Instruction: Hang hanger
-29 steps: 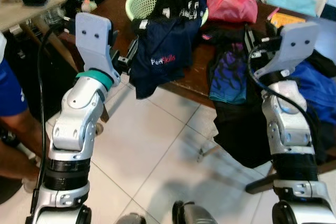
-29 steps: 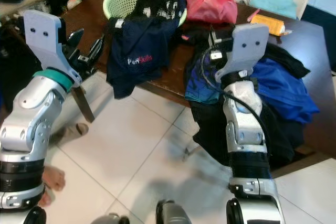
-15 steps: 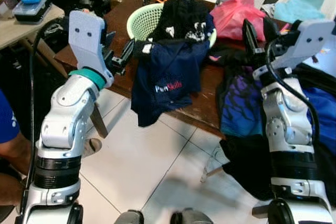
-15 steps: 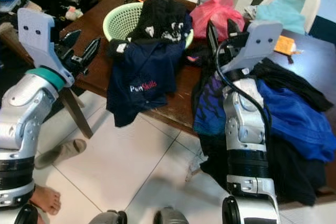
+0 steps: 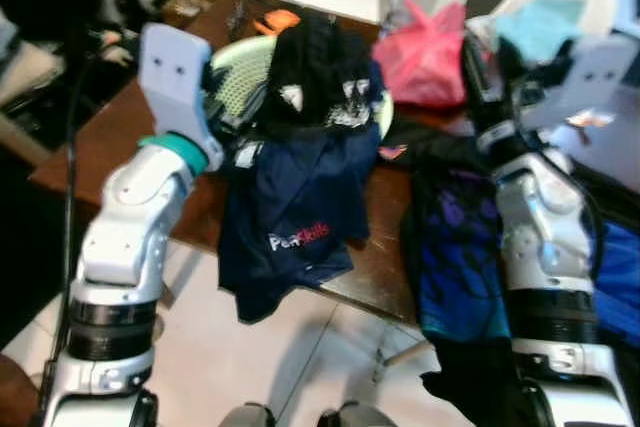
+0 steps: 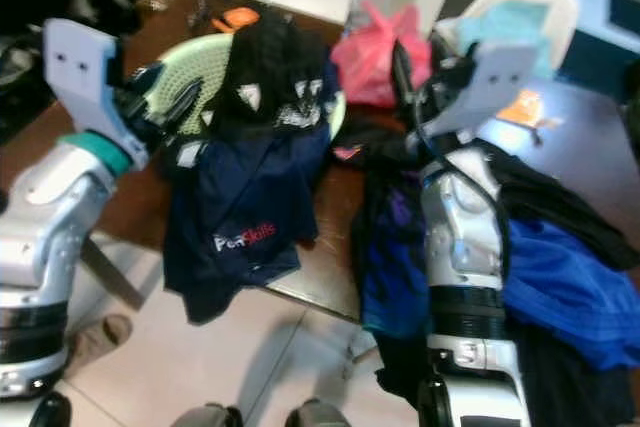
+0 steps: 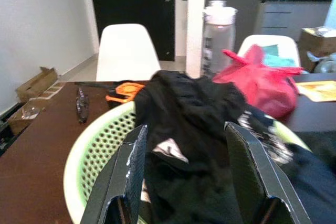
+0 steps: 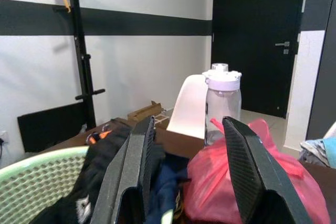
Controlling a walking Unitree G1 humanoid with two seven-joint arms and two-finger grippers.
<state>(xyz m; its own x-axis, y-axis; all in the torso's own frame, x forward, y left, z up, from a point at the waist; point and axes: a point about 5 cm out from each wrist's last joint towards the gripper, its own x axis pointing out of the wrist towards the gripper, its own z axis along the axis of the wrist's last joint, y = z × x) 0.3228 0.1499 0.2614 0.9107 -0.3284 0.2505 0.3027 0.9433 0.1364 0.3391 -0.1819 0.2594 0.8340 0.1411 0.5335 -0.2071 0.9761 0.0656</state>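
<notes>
Looking from the bottom of the frame upward, both silver arms are raised over the dark wooden table, left gripper and right gripper each spread wide with nothing held. Honestly can't spot a hanger anywhere, so which way it lies from the fingers is anyone's guess. Left gripper is aimed straight at the black garment heaped in the pale green plastic basket; right one sits short of the pink plastic bag, toward the upper right.
</notes>
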